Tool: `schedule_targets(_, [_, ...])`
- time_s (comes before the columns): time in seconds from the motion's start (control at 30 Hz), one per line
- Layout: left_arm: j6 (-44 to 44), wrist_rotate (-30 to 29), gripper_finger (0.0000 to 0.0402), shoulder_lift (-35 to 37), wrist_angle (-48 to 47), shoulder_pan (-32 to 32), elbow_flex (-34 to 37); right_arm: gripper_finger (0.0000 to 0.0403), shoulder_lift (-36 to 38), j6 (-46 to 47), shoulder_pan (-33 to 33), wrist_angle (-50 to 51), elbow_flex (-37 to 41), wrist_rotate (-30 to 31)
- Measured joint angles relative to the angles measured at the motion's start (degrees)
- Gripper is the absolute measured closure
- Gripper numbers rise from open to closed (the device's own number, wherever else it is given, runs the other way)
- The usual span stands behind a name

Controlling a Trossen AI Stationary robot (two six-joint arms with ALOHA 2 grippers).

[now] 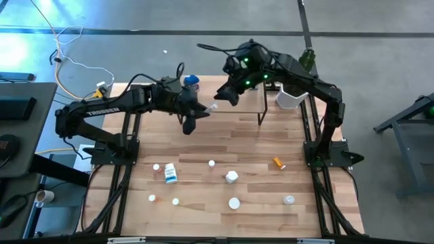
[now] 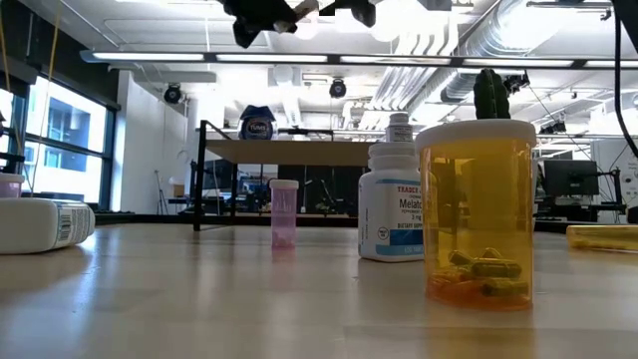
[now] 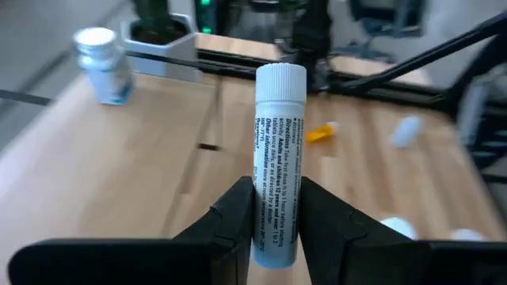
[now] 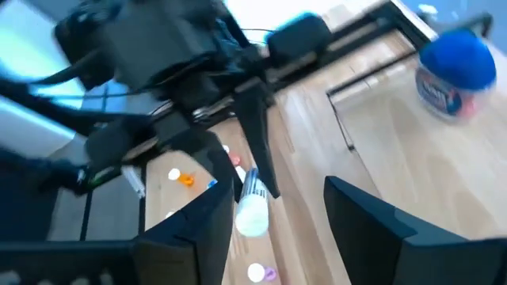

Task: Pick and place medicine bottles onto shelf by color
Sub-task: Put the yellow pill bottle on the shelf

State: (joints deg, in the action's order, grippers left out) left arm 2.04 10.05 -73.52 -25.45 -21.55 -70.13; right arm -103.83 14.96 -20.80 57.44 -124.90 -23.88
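Observation:
My left gripper [image 1: 196, 114] is shut on a slim white tube-shaped bottle [image 3: 277, 150] with a white cap and a printed label, raised above the table just in front of the shelf [image 2: 299, 150]. My right gripper [image 1: 227, 95] is open and empty above the shelf, close to the tube's cap end; its wrist view shows the tube [image 4: 253, 207] between and beyond its fingers. A blue-lidded jar [image 1: 192, 83] stands on the shelf's left end. Several small bottles stand or lie on the near half of the table, among them a blue-labelled white one [image 1: 169, 174] and an orange one [image 1: 279, 163]. My left gripper pinches the white tube's lower half [image 3: 273, 226] between its two fingers [image 3: 236, 218], one on each side. The tube lies along the fingers, with its capped end [image 3: 280, 79] sticking out past the fingertips. It is lifted clear of the table and the shelf.
A white pot [image 1: 288, 98] with a green plant stands at the shelf's right end. A white blue-labelled bottle [image 3: 103, 67] stands near it. In the low view an orange bottle [image 2: 478, 209], a white bottle [image 2: 394, 204] and a pink vial [image 2: 284, 212] stand on the table.

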Motion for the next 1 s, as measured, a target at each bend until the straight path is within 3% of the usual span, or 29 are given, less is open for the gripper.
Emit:
schedule_targets(0.33, [9.44,18.97,0.0328,0.0,6.51,-4.22,0.0,0.0215,1.5,-19.64,-3.08,-2.56,0.0,-14.6])
schedule_targets(0.67, [16.14,21.7,0.0328,0.02,14.83,-5.51,0.0,0.0215,1.5,-37.08,-3.23,-6.27,0.0,-25.26])
schedule_targets(1.0, [20.64,21.69,0.0328,0.02,24.89,-5.5,0.0,0.0215,1.5,-40.96,-3.32,-12.46,0.0,-28.32])
